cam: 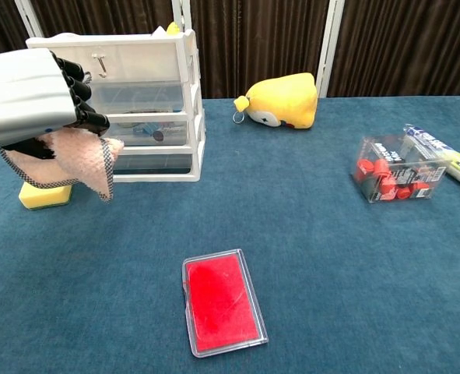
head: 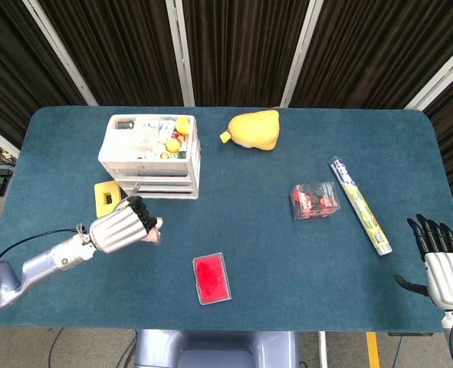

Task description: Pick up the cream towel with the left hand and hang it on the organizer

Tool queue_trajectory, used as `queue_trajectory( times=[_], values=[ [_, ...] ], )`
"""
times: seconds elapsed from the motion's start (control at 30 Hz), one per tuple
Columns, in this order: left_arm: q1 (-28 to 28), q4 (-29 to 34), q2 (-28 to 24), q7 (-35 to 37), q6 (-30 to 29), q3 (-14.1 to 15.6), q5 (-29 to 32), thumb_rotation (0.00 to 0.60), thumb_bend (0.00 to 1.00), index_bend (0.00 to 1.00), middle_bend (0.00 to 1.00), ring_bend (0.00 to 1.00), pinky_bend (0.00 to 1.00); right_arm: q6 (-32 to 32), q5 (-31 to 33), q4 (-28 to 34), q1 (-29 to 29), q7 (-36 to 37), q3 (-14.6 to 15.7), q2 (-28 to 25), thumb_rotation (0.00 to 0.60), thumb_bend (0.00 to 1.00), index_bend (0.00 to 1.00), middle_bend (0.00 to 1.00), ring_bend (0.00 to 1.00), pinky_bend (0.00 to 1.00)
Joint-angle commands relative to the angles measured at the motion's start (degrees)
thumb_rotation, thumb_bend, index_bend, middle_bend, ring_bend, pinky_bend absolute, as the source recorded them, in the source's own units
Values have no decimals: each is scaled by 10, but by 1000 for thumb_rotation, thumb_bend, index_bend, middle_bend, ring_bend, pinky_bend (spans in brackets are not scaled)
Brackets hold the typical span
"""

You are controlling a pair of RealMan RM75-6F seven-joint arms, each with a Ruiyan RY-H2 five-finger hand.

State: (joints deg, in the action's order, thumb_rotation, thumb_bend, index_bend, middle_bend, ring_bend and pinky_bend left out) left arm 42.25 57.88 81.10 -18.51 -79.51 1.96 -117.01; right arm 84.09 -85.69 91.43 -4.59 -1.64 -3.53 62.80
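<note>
Above the near-left part of the blue table [head: 287, 253], the left hand [head: 119, 231] is held off the surface with its dark fingers [cam: 80, 92] curled down over the cream towel [cam: 70, 160]. The towel is gripped from above — its bunched upper part is tucked under the fingers, while the rest hangs free below the hand, a dark-stitched edge and one corner drooping lowest. In the chest view the towel is seen in front of the lower drawers of the white drawer organizer [cam: 128, 105], apart from it as far as can be told, and above the yellow sponge block [cam: 43, 195] lying beside the organizer. A red flat case [cam: 222, 302] lies on the table near the front edge. The right hand [head: 443, 264] is seen only in the head view, at the table's right edge — its dark fingers are stretched out side by side, the thumb apart, nothing held.
</note>
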Motion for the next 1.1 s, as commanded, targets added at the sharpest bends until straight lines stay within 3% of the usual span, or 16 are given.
queue_trajectory(
  times=[0.03,1.1],
  values=[
    [2,-4,4,-1,0,-1,5,600,668,955,777,645,560,1,-1,0,0,0,0,0,600,11,0,0,0,0],
    [24,-54,49,10,9,0,47,600,669,954,783,649,562,0,-4,-1,-1,5,1,-1,600,11,0,0,0,0]
  ],
)
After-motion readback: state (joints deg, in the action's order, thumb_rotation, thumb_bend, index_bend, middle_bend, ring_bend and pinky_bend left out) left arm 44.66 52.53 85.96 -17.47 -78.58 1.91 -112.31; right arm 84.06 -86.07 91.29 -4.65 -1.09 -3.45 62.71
